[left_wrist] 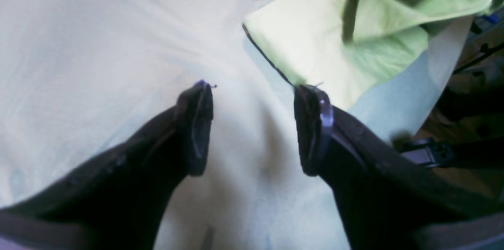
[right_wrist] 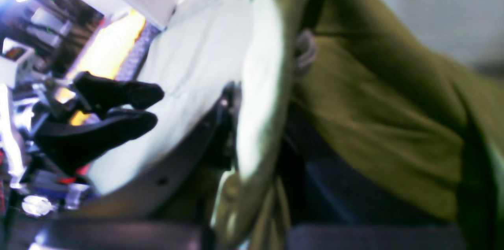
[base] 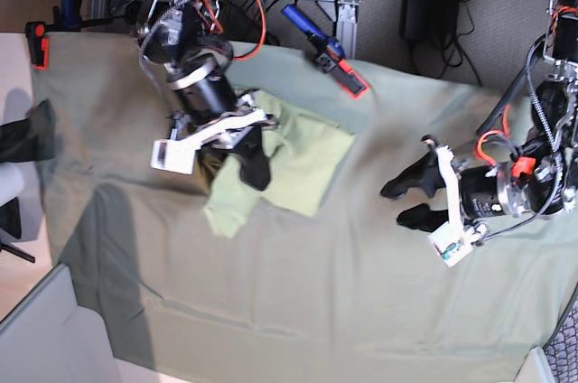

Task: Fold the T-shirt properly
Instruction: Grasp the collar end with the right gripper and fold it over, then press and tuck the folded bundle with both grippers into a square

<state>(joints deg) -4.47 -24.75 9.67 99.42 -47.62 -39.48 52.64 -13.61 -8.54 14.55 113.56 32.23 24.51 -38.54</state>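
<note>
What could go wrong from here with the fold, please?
The right tool is shut on a bunched T-shirt, lifted by one side only, so it may drop back crumpled. The left tool hangs open, apart from the shirt, above the table cloth; closing there would catch only air.

You are looking at a grey-green table cloth [base: 298, 302] that is covering the whole table and lying mostly flat, with a few soft creases running across it. A blue clamp with red jaws [base: 327, 51] is gripping its far edge near the middle, and a smaller red clamp [base: 37, 43] is sitting at the far left corner. Black cables [base: 433, 4] are trailing over the grey floor beyond the table.
</note>
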